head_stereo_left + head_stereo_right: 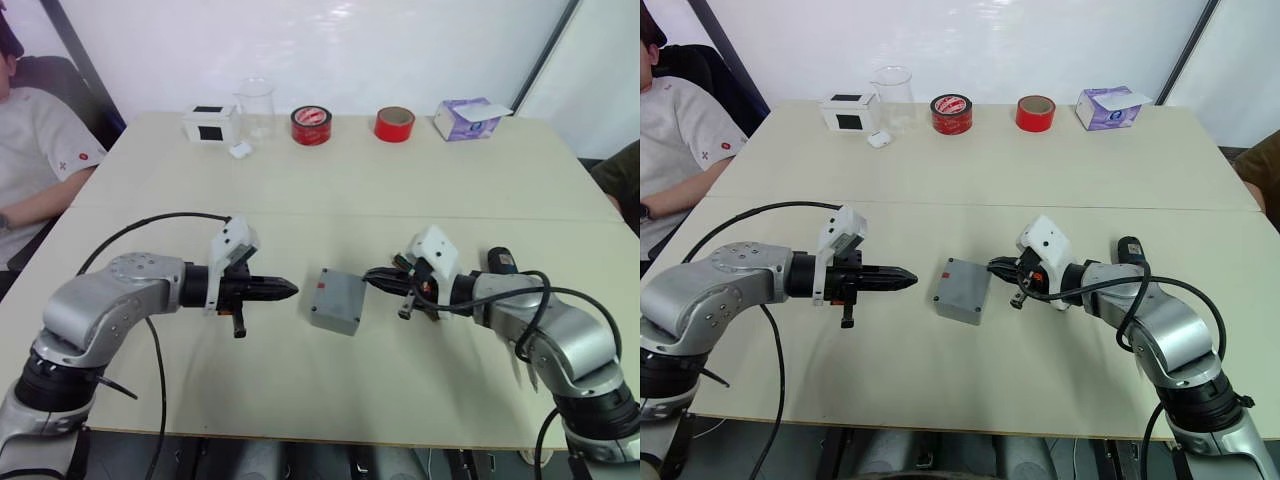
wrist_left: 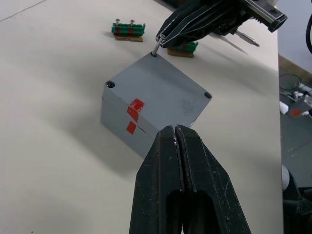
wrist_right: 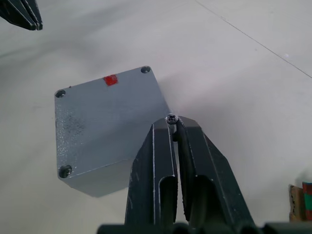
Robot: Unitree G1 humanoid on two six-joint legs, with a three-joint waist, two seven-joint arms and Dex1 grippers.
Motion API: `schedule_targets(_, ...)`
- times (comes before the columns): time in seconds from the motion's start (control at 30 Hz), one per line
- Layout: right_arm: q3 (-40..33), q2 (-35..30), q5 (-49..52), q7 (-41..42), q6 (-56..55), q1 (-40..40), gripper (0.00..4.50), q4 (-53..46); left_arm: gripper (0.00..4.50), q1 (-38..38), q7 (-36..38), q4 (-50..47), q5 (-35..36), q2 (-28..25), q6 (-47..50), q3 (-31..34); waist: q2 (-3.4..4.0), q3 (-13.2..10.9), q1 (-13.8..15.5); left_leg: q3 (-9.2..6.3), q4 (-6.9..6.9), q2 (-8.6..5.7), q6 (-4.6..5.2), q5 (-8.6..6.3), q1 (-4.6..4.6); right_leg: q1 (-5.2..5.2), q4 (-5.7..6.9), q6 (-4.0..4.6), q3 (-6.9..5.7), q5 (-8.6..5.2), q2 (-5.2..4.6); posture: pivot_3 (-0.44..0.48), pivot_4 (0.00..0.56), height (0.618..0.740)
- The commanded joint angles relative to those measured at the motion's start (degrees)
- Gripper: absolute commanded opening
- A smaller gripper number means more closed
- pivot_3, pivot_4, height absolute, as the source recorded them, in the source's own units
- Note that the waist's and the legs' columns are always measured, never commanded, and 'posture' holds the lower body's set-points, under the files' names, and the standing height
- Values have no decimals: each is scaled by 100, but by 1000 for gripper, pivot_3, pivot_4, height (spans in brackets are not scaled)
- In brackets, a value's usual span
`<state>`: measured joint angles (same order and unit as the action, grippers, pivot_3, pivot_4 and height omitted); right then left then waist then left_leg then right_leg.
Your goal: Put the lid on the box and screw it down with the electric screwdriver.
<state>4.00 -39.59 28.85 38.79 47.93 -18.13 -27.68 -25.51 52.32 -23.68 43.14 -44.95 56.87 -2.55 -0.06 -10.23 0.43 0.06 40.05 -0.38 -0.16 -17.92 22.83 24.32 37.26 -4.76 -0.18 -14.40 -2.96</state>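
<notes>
The grey box (image 1: pixel 336 303) sits mid-table with the lid (image 2: pixel 161 90) lying flat on top; red marks (image 2: pixel 136 105) line up on one side. Dark holes show in three lid corners (image 3: pixel 60 93). My right gripper (image 3: pixel 171 122) is shut on a small screw (image 3: pixel 171 118), held upright at the fourth corner on the box's right side. My left gripper (image 1: pixel 290 289) is shut and empty, pointing at the box from a short gap on its left. The black electric screwdriver (image 1: pixel 1130 248) lies on the table behind my right wrist, partly hidden by the arm.
Two green-and-brown pieces (image 2: pixel 128 30) lie beyond the box near my right gripper. Along the far edge stand a white-and-black box (image 1: pixel 211 123), a clear beaker (image 1: pixel 255 105), two red tape rolls (image 1: pixel 311 125), and a purple tissue box (image 1: pixel 468 118). A person (image 1: pixel 30 150) sits far left.
</notes>
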Motion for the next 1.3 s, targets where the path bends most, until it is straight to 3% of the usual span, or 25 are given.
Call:
schedule_targets(0.03,-38,-56,-60,71,-140,31,40,-59,0,-8,4,-167,78,-31,-57,145,0,0,0,0,0,0,0,0,0,0,0,0,0,0,0,0,150,740)
schedule_targets(1.3,173,29,-268,279,-42,-300,40,187,0,286,-24,-331,61,-45,-109,231,0,0,-10,0,-1,0,0,0,-1,0,0,1,0,0,-1,0,150,740)
